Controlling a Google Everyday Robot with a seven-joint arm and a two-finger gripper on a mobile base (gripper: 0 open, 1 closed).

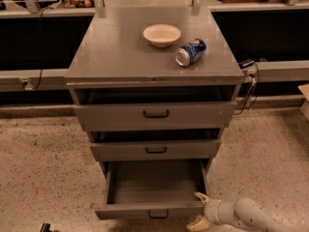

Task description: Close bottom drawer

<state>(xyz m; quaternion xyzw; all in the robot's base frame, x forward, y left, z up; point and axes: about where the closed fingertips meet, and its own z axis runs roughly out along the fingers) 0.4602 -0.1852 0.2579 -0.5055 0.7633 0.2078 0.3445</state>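
Note:
The bottom drawer (149,210) of the grey cabinet is pulled far out, its inside empty, with a small black handle on its low front panel. My gripper (199,210) is at the bottom right, just past the right end of that front panel. One pale finger points up beside the panel's right corner and the other points down left, so the fingers stand apart with nothing between them. The white arm runs off to the bottom right.
The middle drawer (155,150) and top drawer (155,114) are slightly out. A white bowl (161,35) and a blue can (190,52) lying on its side sit on the cabinet top (116,52). Speckled floor surrounds the cabinet; a cable (248,88) hangs at right.

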